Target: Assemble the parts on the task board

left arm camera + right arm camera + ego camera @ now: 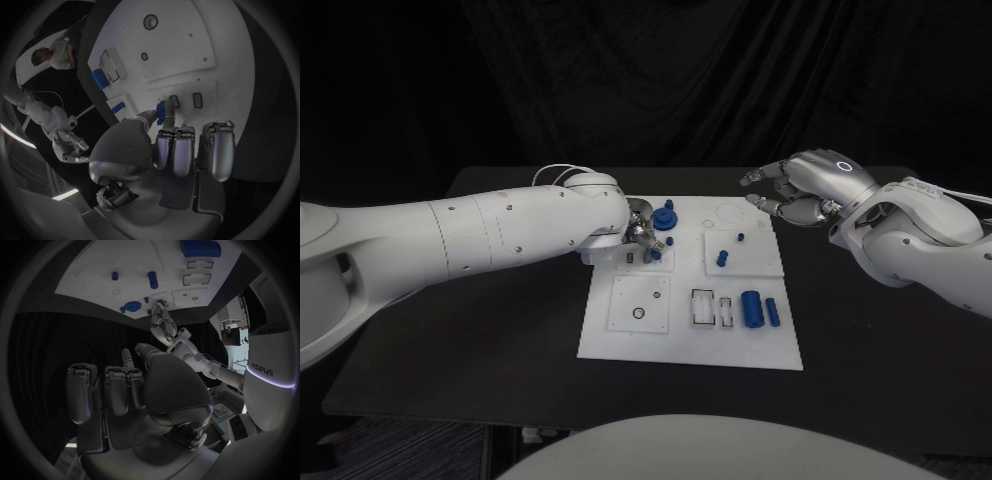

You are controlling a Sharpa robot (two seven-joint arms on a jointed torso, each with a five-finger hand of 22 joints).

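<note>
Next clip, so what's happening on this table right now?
The left hand is down at the far left part of the white task board, pinching a small blue part at its fingertips over the board. The right hand hangs off the board's far right corner, fingers curled, holding nothing. Other blue parts, including a larger cylinder, lie on the board.

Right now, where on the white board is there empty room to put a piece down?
The task board is bare along its near edge and near-left corner, beside the small ring hole. It is crowded at the far-left corner, where the left hand holds a blue part near other blue parts.
</note>
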